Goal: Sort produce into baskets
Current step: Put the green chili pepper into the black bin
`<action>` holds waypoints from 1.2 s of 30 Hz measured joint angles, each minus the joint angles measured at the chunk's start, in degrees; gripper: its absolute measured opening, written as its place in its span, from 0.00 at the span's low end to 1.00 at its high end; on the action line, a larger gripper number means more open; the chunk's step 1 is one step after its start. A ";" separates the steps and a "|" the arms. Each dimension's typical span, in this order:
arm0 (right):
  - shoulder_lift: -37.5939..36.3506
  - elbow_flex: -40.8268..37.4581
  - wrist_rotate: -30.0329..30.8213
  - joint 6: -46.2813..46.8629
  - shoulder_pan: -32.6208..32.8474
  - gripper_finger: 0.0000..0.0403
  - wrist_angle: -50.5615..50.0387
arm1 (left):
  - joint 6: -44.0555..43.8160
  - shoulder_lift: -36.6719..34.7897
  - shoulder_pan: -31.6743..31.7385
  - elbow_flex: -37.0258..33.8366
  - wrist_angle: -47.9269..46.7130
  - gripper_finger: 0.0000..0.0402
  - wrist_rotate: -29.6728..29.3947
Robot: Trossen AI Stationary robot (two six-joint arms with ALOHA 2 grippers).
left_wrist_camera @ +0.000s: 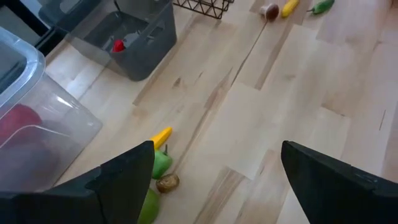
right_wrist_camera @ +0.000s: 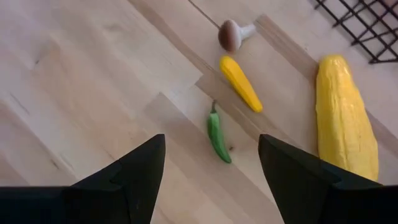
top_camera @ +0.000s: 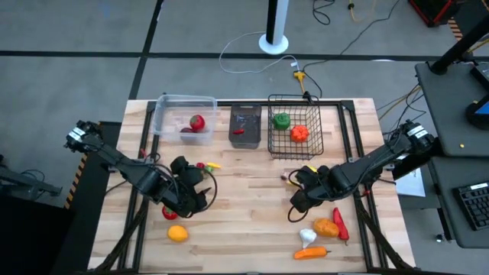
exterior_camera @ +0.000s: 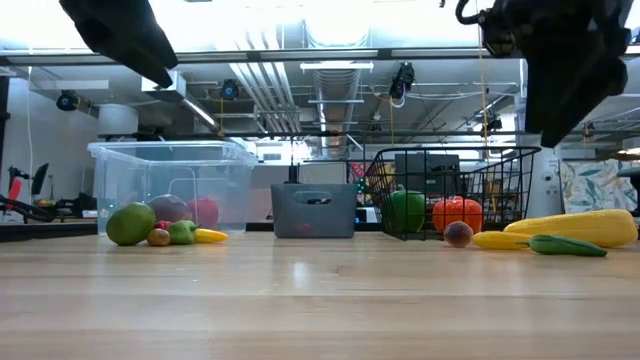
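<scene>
Evidently the right gripper (right_wrist_camera: pixel 211 177) hovered with jaws apart and empty above the green chili (right_wrist_camera: pixel 218 138), with the wire-mesh basket (top_camera: pixel 315 143) at 12 o'clock. It should centre over the chili's length before closing. The left gripper (left_wrist_camera: pixel 211 180) waited wide open, holding nothing.

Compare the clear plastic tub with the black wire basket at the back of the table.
The clear tub has solid see-through walls; the wire basket is open black mesh. The tub holds a red fruit; the basket holds a green pepper and an orange one. Both stand upright along the table's back edge.
</scene>
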 joint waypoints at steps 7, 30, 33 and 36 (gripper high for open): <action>4.65 -0.96 -0.90 -1.40 -0.39 0.60 0.31 | -1.87 1.37 -0.07 -0.01 0.24 0.81 0.01; 21.02 1.79 -6.63 -10.55 -1.83 0.47 0.60 | -1.40 2.47 -0.26 -0.09 0.24 0.81 0.04; 21.42 1.52 -6.65 -11.01 -2.01 0.42 0.77 | -1.36 2.47 -0.26 -0.09 0.24 0.81 0.04; 21.38 1.42 -6.46 -10.94 -2.29 0.36 0.94 | -1.32 2.47 -0.26 -0.11 0.26 0.81 0.02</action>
